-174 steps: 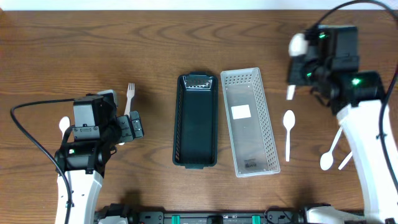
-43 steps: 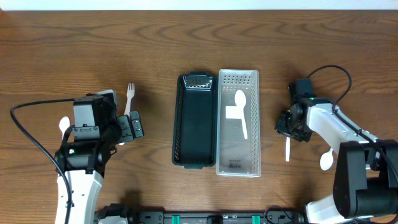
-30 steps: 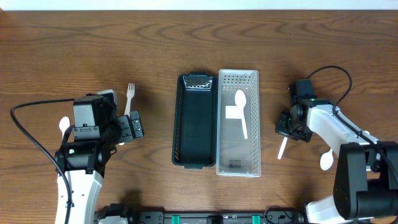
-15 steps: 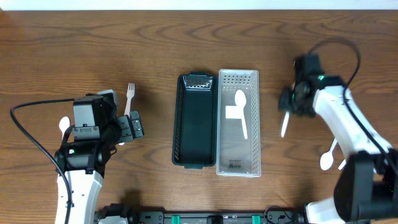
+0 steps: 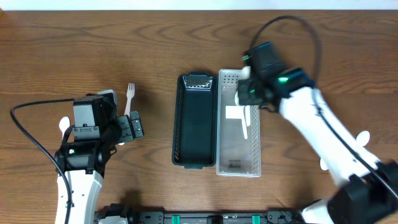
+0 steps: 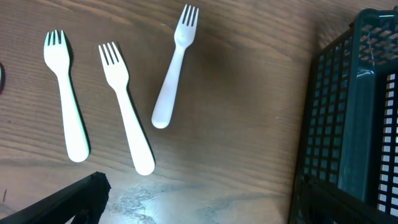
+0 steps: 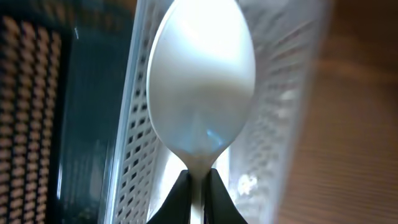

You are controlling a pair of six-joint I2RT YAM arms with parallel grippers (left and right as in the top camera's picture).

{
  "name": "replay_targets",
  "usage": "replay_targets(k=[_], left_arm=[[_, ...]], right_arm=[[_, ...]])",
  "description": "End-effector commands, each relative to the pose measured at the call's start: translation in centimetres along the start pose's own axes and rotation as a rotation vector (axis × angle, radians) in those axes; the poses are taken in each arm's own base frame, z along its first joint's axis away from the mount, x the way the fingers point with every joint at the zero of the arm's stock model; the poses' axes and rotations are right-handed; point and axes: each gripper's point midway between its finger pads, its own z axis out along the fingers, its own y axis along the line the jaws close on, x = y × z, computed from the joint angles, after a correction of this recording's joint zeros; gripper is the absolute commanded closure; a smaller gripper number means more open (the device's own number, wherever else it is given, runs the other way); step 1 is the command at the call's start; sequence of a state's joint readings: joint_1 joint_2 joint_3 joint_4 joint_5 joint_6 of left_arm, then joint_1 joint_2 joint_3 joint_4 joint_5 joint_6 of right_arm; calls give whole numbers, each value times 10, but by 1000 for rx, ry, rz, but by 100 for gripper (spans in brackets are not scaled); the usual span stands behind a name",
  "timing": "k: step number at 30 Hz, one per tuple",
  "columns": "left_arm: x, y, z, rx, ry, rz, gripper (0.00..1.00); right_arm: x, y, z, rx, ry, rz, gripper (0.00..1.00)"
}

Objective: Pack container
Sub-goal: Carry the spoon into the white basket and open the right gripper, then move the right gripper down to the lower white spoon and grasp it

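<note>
Right wrist view: the spoon (image 7: 202, 81) handle is cut off at the lower edge, below the right gripper (image 7: 199, 186) clamping it. The clear container (image 7: 283, 93) behind is blurred. Overhead, the right gripper covers that container's upper right side. Left wrist view: the green basket (image 6: 348, 124) runs off the right edge. The left gripper (image 5: 133, 126) shows only dark fingertips (image 6: 68, 202) at the bottom edge.

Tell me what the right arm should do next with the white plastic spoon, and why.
Probably lower slightly and open: the right gripper is shut on the white plastic spoon, which hangs above the clear perforated plastic tray, not yet released.
</note>
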State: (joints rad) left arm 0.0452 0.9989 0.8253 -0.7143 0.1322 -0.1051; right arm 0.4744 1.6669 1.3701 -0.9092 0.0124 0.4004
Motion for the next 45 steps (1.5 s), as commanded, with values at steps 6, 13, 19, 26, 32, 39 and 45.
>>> replay_targets(k=[6,13,19,26,32,39,45], left_arm=[[-8,-2,-5,10,-17,-9,2],[-8,-2,-5,10,-18,-8,2],[-8,-2,-5,10,-17,-8,2],[-8,-2,-5,10,-17,-8,2],[-8,-2,-5,10,-18,-8,2],[-8,-2,-5,10,-18,-8,2],[-8,-2,-5,10,-18,-8,2]], right_arm=[[34,11,55,61,156,-5,93],[7,-3,32,88,61,25,65],[-39,-57,-59,141,-154,166,64],[-6,-193,-140,311,-220,534,37],[53,-268,-121,369,-71,733,32],[113,-285,-45,348,48,812,31],[140,-285,-2,347,82,799,32]])
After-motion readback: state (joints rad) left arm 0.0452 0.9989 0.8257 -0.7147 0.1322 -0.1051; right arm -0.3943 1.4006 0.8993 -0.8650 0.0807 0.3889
